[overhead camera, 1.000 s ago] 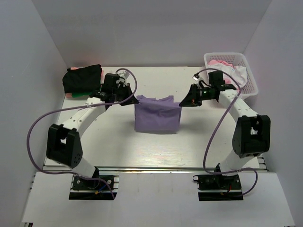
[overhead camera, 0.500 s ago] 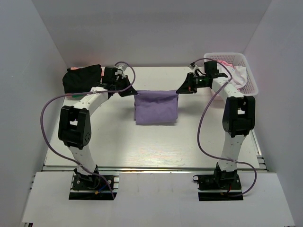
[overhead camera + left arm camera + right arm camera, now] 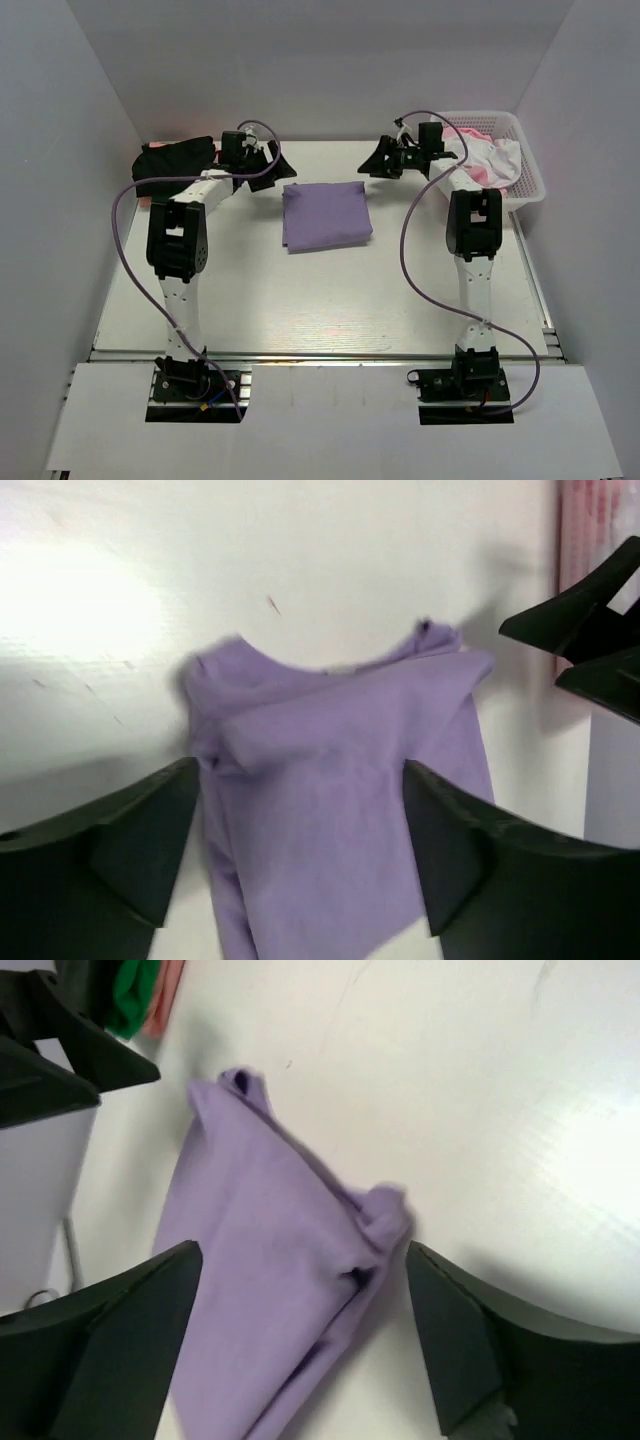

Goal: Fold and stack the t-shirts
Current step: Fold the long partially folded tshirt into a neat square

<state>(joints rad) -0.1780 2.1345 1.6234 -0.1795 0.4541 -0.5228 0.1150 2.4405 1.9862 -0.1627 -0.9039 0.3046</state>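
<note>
lavender t-shirt (image 3: 326, 216), upper centre: just released, lying folded on the surface (image 3: 300, 300). left pincer (image 3: 270, 168) and right pincer (image 3: 378, 165): i read both apart, empty. next, i judge: stacking.

The top view looks down from above and behind the arm bases, far enough back to take in the whole white table (image 3: 300, 300). Each wrist camera looks down from close by, between the black fingers of its own gripper: the left gripper (image 3: 300, 775) and the right gripper (image 3: 302, 1250), from opposite sides. All three views share the folded lavender-purple cloth t-shirt (image 3: 326, 216). Each wrist view also catches the opposite gripper at its edge.
</note>
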